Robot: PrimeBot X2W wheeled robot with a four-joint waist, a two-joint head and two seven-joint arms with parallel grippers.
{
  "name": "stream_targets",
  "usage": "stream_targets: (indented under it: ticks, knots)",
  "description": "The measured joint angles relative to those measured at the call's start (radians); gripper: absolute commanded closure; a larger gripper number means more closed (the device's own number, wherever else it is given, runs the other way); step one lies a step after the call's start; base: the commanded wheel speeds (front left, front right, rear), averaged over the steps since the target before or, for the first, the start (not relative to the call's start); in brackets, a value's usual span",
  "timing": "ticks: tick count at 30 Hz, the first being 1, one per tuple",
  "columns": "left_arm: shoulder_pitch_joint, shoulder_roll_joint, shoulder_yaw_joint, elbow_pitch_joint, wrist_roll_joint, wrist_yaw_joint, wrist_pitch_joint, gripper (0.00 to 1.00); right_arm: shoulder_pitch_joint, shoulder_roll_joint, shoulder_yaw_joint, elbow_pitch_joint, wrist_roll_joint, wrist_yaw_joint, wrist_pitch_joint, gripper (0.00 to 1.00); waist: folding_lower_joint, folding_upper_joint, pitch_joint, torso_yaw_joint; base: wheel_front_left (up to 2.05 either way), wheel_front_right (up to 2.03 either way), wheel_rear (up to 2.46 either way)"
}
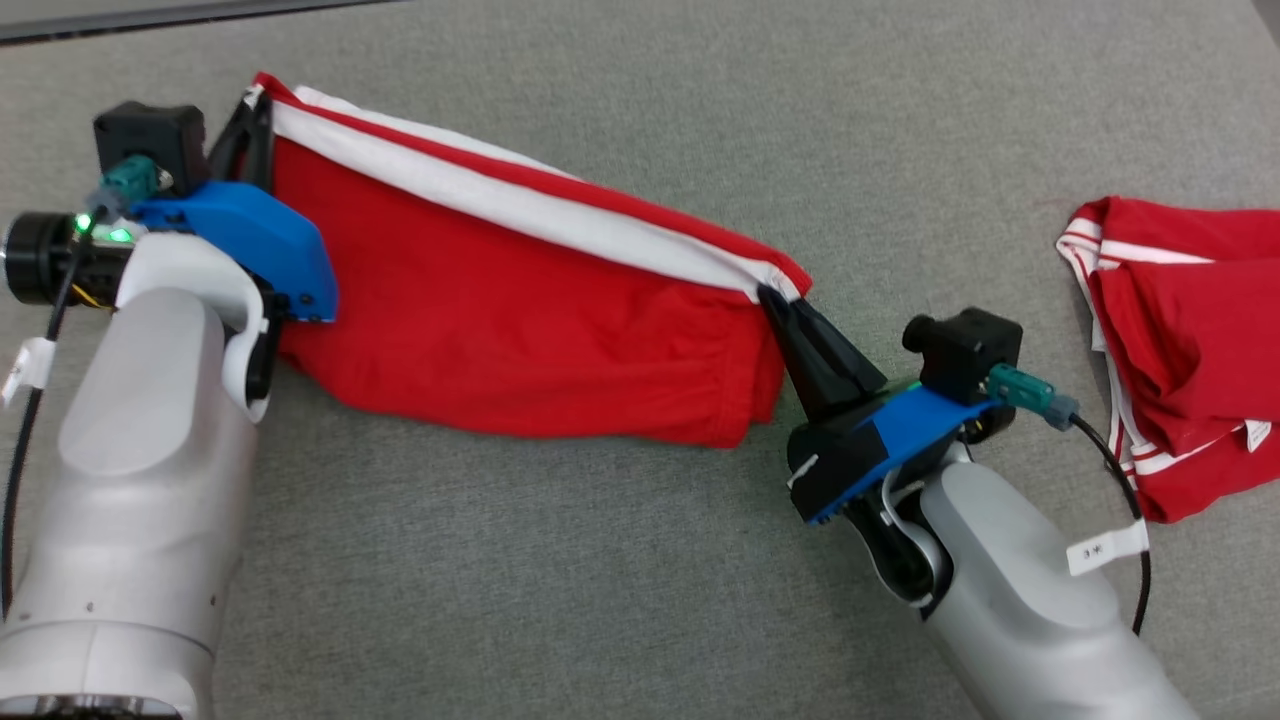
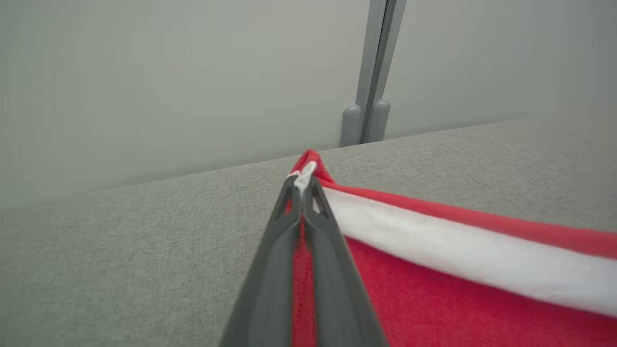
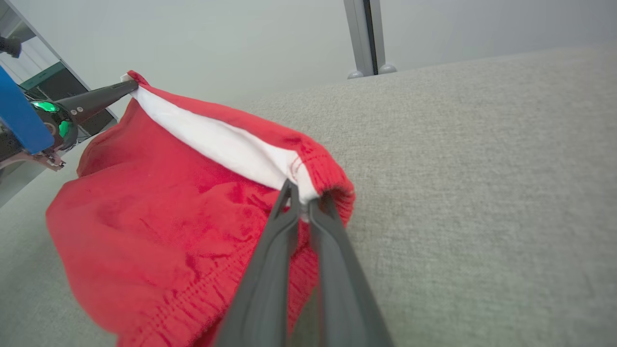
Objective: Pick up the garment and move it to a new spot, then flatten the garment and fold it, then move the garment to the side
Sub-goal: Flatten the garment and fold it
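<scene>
Left hand (image 1: pixel 255 105): clenched on one corner of the red shorts (image 1: pixel 500 320).
Right hand (image 1: pixel 778 300): grasping the opposite corner (white band (image 1: pixel 520 215) taut between).
Head view: second red garment (image 1: pixel 1180 330) lying apart on the counter (image 1: pixel 600 560).

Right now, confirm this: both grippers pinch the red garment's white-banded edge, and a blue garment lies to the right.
The second garment is red, not blue, as the head view shows. The left gripper and right gripper do pinch the held garment by its white-banded edge.

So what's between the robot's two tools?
The red fabric garment with a white band spans the whole stretch, pinched at one end by the left tool and at the other by the right tool. The head view shows it.
</scene>
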Motion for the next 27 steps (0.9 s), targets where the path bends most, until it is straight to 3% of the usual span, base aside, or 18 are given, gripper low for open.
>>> stream_targets:
  ticks: [15,16,17,18,27]
  knots:
    - [-0.105,0.011,-0.005,0.175,-0.016,0.008,-0.109,1.0,-0.061,0.035,-0.01,0.015,-0.001,0.0,0.0,1.0,-0.0003,-0.0003,0.043,-0.028,0.0,0.0,0.0]
    - [-0.11,0.011,-0.005,0.183,-0.016,0.009,-0.117,0.71,-0.06,0.035,-0.014,0.015,-0.006,0.0,0.0,0.82,-0.0003,-0.0003,0.042,-0.028,0.0,0.0,0.0]
    - [-0.115,0.01,-0.005,0.188,-0.018,0.014,-0.125,0.0,-0.058,0.038,-0.024,0.014,-0.009,0.0,0.0,0.15,-0.0002,-0.0004,0.04,-0.028,0.0,0.0,0.0]
    - [-0.117,0.008,-0.002,0.196,-0.021,0.018,-0.131,0.0,-0.056,0.038,-0.031,0.015,-0.015,0.0,0.0,0.0,-0.0002,-0.0003,0.037,-0.026,0.0,0.0,0.0]
    - [-0.049,-0.007,0.037,0.275,-0.091,0.008,-0.155,0.0,0.029,0.044,-0.14,-0.02,-0.103,0.0,0.0,0.0,-0.0004,-0.0006,-0.005,-0.01,0.0,0.0,0.0]
